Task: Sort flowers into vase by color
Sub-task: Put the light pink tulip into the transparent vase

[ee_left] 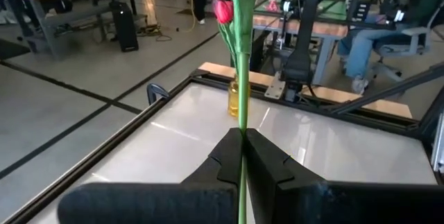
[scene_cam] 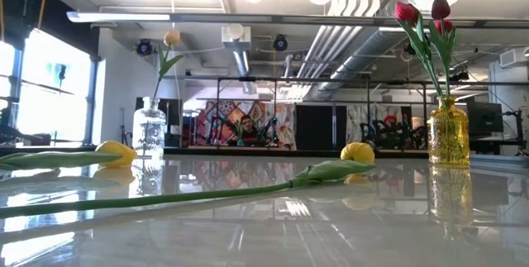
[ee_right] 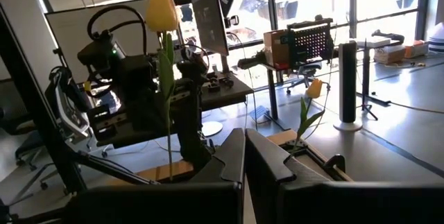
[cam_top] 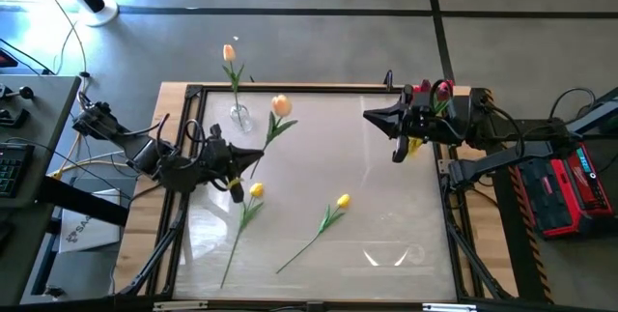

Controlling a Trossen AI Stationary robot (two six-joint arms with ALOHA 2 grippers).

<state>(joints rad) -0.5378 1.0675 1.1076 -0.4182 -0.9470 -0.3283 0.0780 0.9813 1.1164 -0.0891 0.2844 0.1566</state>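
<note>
Left of centre in the high view, the left gripper (cam_top: 253, 155) fingers pinch an orange tulip (cam_top: 281, 105) stem that may slip and tilt; right gripper (cam_top: 372, 115) waits clenched.

No text, label, brand, number or sign is showing clearly enough to be read in any view. At the lower left of the high view, a white sheet (cam_top: 79, 230) is carrying dark lettering that is partly hidden and too small to make out.
</note>
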